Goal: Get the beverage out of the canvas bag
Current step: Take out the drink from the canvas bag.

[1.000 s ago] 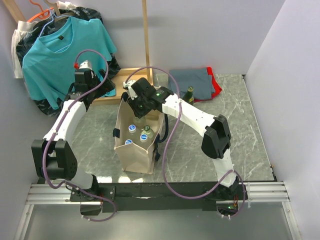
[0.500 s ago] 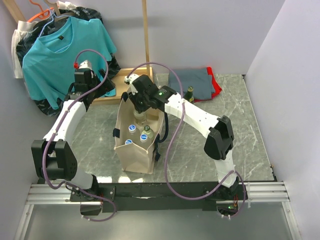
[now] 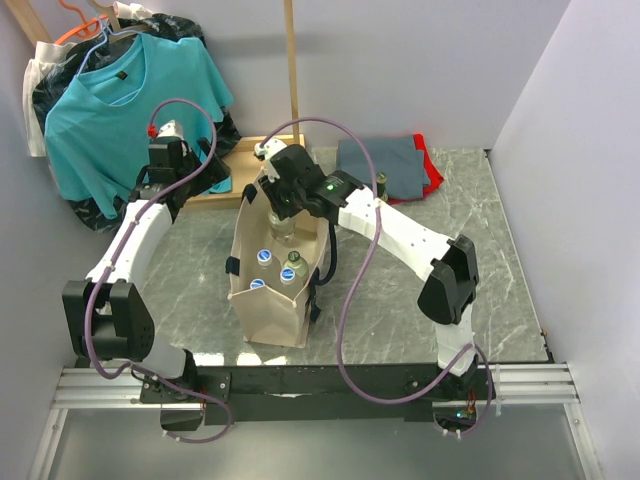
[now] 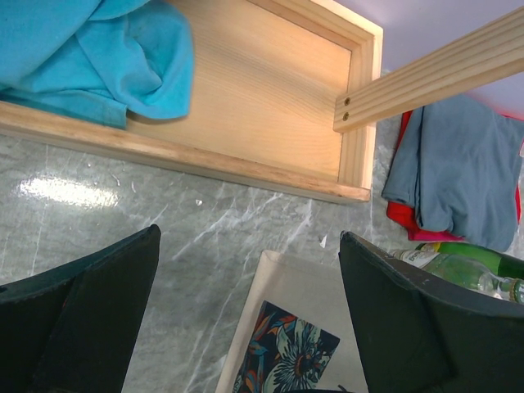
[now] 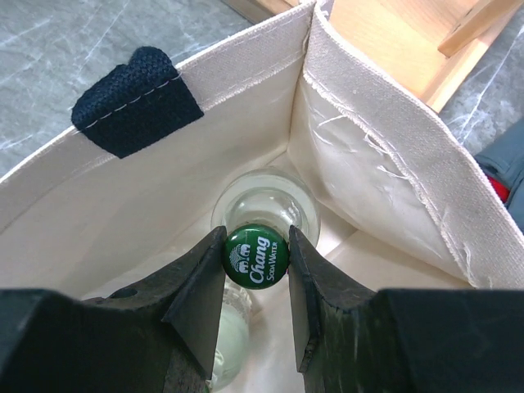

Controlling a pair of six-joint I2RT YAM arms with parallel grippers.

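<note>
Right gripper (image 5: 255,250) pinches 1 bottle (image 5: 264,193) (green cap (image 5: 255,257)) inside 1 canvas bag (image 5: 385,164).

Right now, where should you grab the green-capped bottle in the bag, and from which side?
At the green cap, coming at a slant from above: the bottle stands upright between the canvas bag walls, so only its top is reachable. The right gripper pinches it there.

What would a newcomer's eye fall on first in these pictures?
Probably the right gripper, its fingers closed on the green cap of a Chang soda water bottle standing inside the beige canvas bag in the middle of the table. Next comes the bright teal T-shirt on a hanger at the far left corner.
</note>
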